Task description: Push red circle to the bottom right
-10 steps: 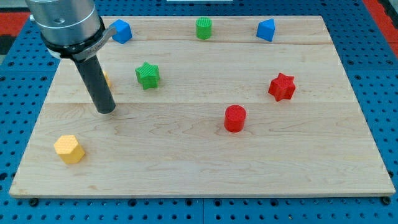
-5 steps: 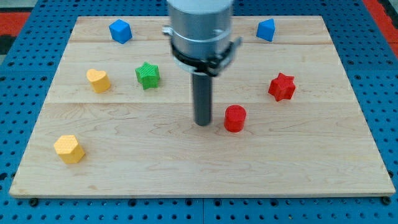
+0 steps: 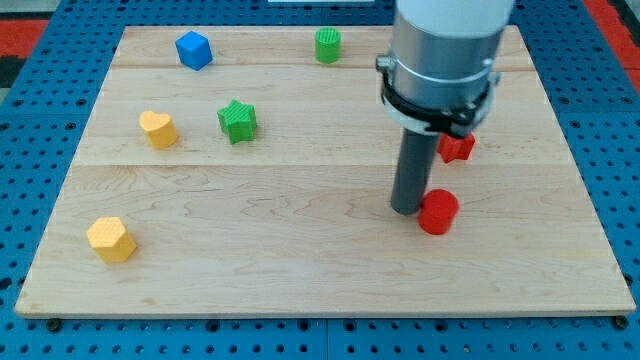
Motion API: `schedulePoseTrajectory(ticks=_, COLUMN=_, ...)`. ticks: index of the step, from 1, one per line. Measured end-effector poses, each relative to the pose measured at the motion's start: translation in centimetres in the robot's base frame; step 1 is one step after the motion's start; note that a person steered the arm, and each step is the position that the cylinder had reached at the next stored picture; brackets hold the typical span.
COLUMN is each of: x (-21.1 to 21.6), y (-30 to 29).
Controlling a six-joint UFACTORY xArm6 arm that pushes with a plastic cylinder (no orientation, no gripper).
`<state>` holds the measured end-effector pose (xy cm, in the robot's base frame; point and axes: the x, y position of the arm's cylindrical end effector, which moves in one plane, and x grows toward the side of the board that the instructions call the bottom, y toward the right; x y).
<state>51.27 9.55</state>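
Note:
The red circle (image 3: pixel 438 212) is a short red cylinder on the wooden board (image 3: pixel 300 270), right of centre and toward the view's bottom. My tip (image 3: pixel 406 208) stands just to its left and touches its upper-left side. The dark rod rises from there to the grey arm body at the view's top. A red star (image 3: pixel 458 148) sits just above the red circle, partly hidden behind the arm.
A green star (image 3: pixel 238 121) and a yellow heart (image 3: pixel 158 129) lie at the left middle. A yellow hexagon (image 3: pixel 110 239) is at the bottom left. A blue block (image 3: pixel 193 49) and a green cylinder (image 3: pixel 327 45) sit along the top edge.
My tip swept from the board's left to the right and reached the red circle. The red circle has slid right and toward the view's bottom. The arm now hides the top-right blue block.

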Motion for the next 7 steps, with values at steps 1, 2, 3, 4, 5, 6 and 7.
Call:
schedulePoseTrajectory(ticks=1, x=1.1, y=4.4)
schedulePoseTrajectory(ticks=2, x=1.0, y=6.5)
schedulePoseTrajectory(ticks=3, x=-1.3, y=7.1)
schedulePoseTrajectory(ticks=4, x=-0.9, y=10.8)
schedulePoseTrajectory(ticks=5, x=0.8, y=11.7)
schedulePoseTrajectory(ticks=6, x=0.9, y=9.4)
schedulePoseTrajectory(ticks=7, x=-1.1, y=4.4)
